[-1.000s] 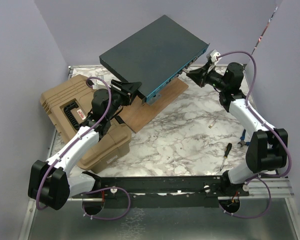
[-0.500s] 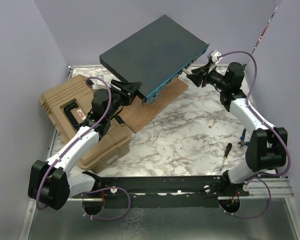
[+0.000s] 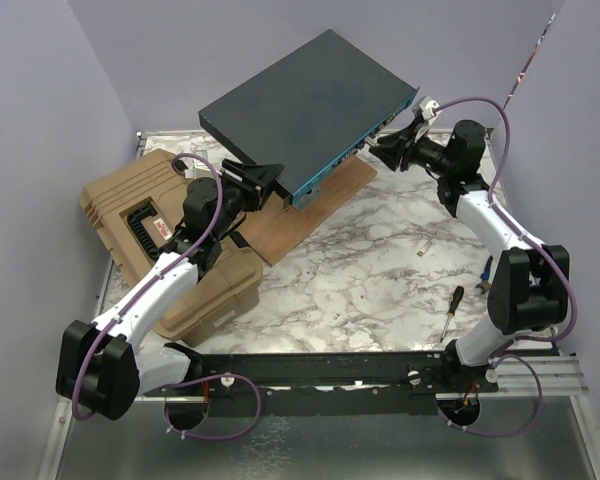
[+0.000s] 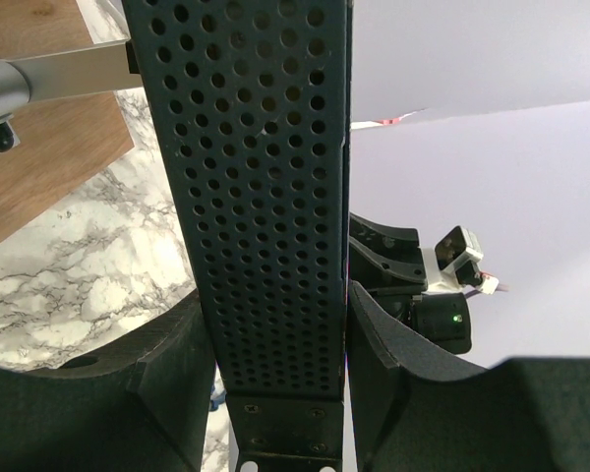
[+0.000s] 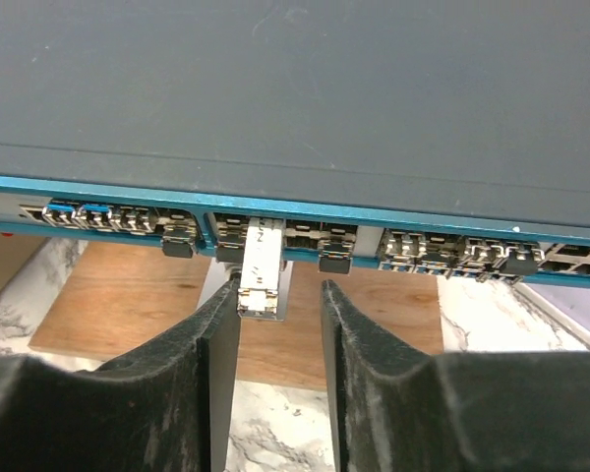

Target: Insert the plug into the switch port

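Observation:
The switch (image 3: 310,100) is a flat dark grey box with a teal front face, raised at a tilt over the table's far side. My left gripper (image 3: 270,180) is shut on its perforated side panel (image 4: 265,197), one finger on each face. The silver plug (image 5: 261,265) sits in a port of the teal front (image 5: 295,202) and sticks out toward me. My right gripper (image 5: 280,295) is open just in front of it; the plug's outer end lies against the left finger (image 5: 221,334), with a wide gap to the right one. Seen from above, the right gripper (image 3: 375,150) points at the switch's front.
A tan ribbed plastic case (image 3: 150,215) lies at the left under my left arm. A wooden board (image 3: 310,215) lies below the switch on the marble table (image 3: 360,270). A screwdriver (image 3: 452,308) lies near the right arm's base. Purple walls close in the far side.
My right gripper has opened in front of the plug, which stays in the port; its wrist shifted slightly toward the switch. The left arm and the switch have not moved.

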